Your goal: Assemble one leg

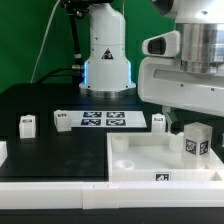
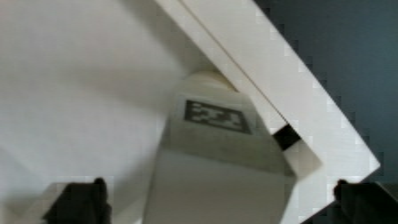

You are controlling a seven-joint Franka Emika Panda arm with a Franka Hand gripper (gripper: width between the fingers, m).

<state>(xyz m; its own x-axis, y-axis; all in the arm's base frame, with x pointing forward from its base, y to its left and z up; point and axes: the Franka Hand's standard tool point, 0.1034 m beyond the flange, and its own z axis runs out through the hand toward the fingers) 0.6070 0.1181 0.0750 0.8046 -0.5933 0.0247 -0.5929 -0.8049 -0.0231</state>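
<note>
From the exterior view, I see the arm's big white wrist hanging over the right end of the large white panel (image 1: 135,160). One leg (image 1: 196,141) stands upright on that panel's near right corner, just below the wrist. I can see a dark finger here. Three more legs sit on the black table: two (image 1: 27,123) (image 1: 62,120) to the left of the marker board (image 1: 104,120), one (image 1: 159,121) just right of it.

In the wrist view, both fingertips (image 2: 75,200) sit wide apart with a white leg between them, so the gripper (image 2: 217,205) is open. The tagged white leg stands against the panel's edge. My worry: descending off-centre could tip the leg or clip the panel's rim.
</note>
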